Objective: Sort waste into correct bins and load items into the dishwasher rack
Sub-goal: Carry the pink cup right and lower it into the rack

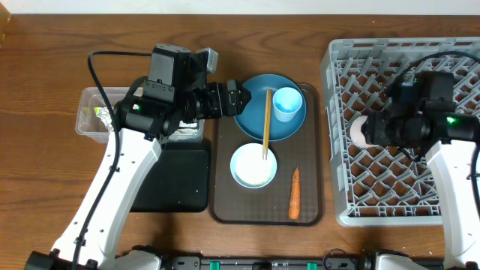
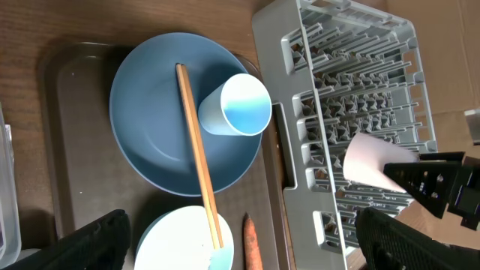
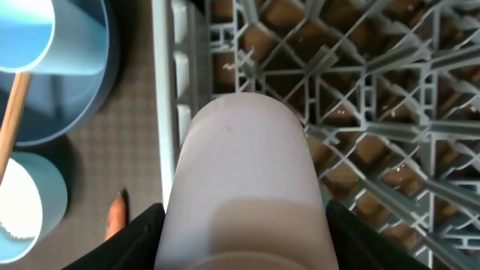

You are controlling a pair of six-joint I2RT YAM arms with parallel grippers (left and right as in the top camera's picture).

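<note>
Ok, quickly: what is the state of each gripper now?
Left gripper: open, fingers wide apart, holding nothing.
Right gripper: closed on the pink cup, over the dishwasher rack.

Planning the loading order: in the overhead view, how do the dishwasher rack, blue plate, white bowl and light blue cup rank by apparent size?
Largest to smallest:
1. dishwasher rack
2. blue plate
3. white bowl
4. light blue cup, clearly smallest
</note>
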